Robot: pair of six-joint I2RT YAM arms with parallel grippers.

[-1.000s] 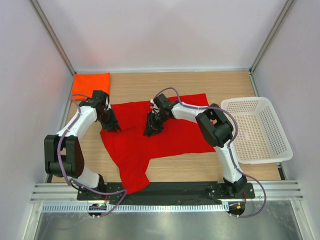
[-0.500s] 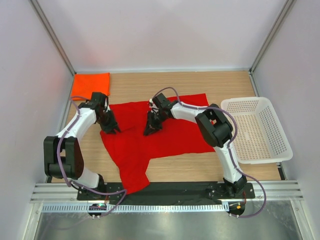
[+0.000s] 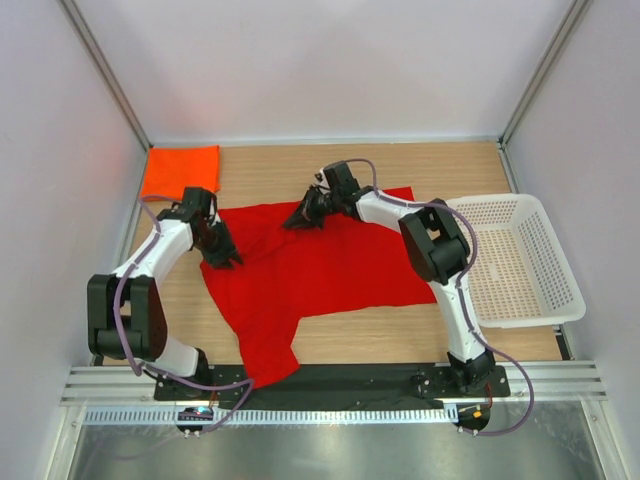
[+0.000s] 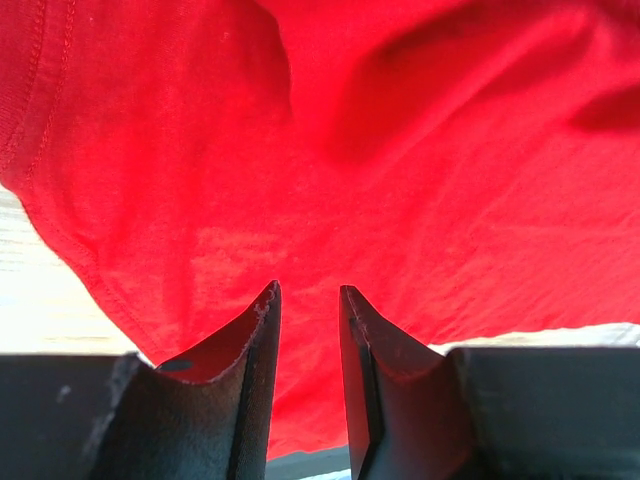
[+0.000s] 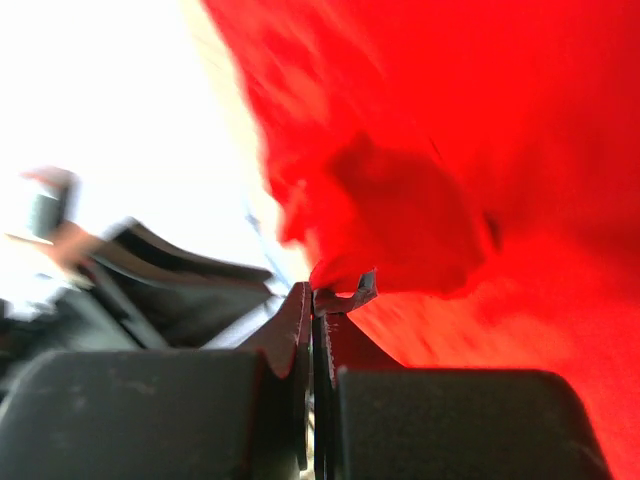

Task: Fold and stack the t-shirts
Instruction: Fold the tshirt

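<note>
Both at red t-shirt (image 3: 320, 270): left fingers (image 3: 222, 255) narrowly spread at its left edge; right fingers (image 3: 300, 215) pressed together, pinching its far edge.

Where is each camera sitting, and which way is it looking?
Top camera: above and behind the arms, looking down at the table, with the red t-shirt, orange t-shirt and white basket; both whole arms show.
Left wrist camera: on the left arm, looking along the left gripper at red cloth close below; two slightly parted fingers show.
Right wrist camera: on the right arm, looking past the right gripper, pinched shut at a bump of red cloth.
Shared: all three see the red t-shirt.
</note>
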